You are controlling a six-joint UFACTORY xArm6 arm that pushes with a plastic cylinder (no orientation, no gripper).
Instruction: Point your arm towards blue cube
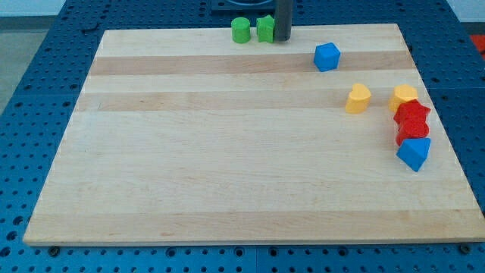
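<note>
My tip (283,39) is a bare rod with no jaws to open or close. It stands at the far edge, touching the green block (265,29). The blue cube (326,57) lies near, to its right. Advance rightward and nearer, stopping short of contact.

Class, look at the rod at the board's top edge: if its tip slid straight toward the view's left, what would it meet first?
My tip would meet the green block first, right beside it and seemingly touching; the green cylinder lies just beyond. Depth is hard to judge here.
</note>
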